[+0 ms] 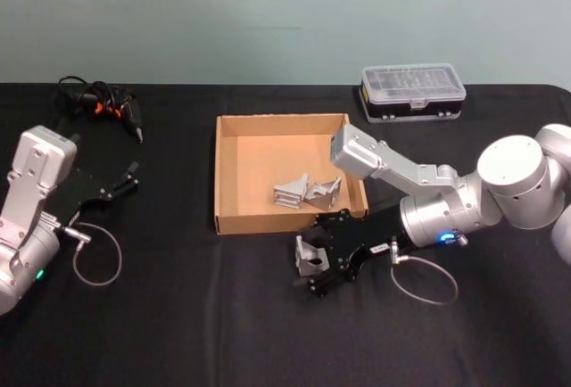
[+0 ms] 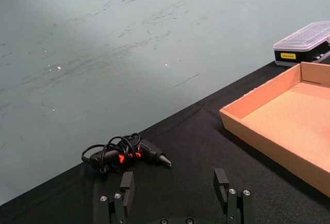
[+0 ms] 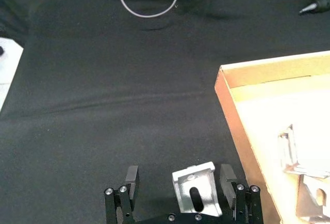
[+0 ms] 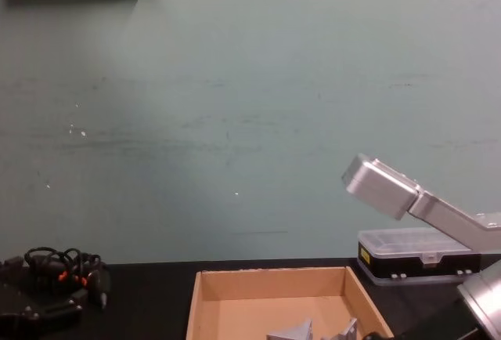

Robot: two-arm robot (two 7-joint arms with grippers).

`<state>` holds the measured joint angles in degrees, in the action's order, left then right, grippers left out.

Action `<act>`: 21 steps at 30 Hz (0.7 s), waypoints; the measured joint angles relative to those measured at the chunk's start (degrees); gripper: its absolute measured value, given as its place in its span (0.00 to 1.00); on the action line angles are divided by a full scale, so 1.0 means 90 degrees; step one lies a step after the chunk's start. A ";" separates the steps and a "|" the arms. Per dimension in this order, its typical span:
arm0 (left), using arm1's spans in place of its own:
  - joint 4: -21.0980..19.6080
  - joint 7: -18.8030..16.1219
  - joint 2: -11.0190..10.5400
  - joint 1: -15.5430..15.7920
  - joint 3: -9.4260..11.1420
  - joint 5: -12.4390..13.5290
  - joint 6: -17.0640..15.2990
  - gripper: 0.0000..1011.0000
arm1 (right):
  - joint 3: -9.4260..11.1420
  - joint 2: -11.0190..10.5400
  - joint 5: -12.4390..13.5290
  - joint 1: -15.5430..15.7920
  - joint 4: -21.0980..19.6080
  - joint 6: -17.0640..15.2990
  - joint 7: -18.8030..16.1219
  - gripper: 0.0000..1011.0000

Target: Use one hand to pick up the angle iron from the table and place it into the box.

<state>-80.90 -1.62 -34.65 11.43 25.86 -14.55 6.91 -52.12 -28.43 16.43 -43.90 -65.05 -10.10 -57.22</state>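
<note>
angle iron (image 3: 197, 192) on the table (image 3: 103, 105), just in front of the box (image 1: 285, 222) | between the spread fingers of the right gripper (image 3: 179, 173), seemingly not yet pinched | left gripper (image 2: 174, 182) idle at far left, also spread

Head view looks down on the box (image 1: 259, 166); chest view (lower) sees it side-on.

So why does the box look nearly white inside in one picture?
Right wrist view: glare overexposes the box floor, washing out the angle irons in it. Head view: the same box is evenly lit tan, its irons easy to see. Chest view: no glare in the box either.
</note>
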 joint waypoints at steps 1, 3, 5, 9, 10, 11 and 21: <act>0.0000 0.0000 0.0000 0.0000 0.0000 0.0000 0.0000 1.00 | -0.0013 0.0027 -0.0009 -0.0012 0.0034 0.0012 -0.0010 0.99; 0.0000 0.0000 0.0000 0.0000 0.0000 0.0000 0.0000 1.00 | -0.0024 0.0050 -0.0015 -0.0023 0.0061 0.0022 -0.0020 0.99; 0.0000 0.0000 0.0000 0.0000 0.0000 0.0000 0.0000 1.00 | -0.0037 0.0076 -0.0023 -0.0039 0.0095 0.0033 -0.0038 0.99; 0.0000 0.0000 0.0000 0.0000 0.0000 0.0000 0.0000 1.00 | -0.0050 0.0110 -0.0030 -0.0060 0.0142 0.0046 -0.0049 0.99; 0.0000 0.0000 0.0000 0.0000 0.0000 0.0000 0.0000 1.00 | -0.0052 0.0113 -0.0031 -0.0063 0.0146 0.0047 -0.0051 0.99; 0.0000 0.0000 0.0000 0.0000 0.0000 0.0000 0.0000 1.00 | -0.0056 0.0122 -0.0034 -0.0069 0.0156 0.0049 -0.0054 0.99; 0.0000 0.0000 0.0000 0.0000 0.0000 0.0000 0.0000 1.00 | -0.0088 0.0180 -0.0054 -0.0091 0.0248 0.0062 -0.0095 0.94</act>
<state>-80.90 -1.62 -34.65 11.43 25.86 -14.55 6.91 -52.91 -26.81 15.94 -44.72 -62.83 -9.54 -58.07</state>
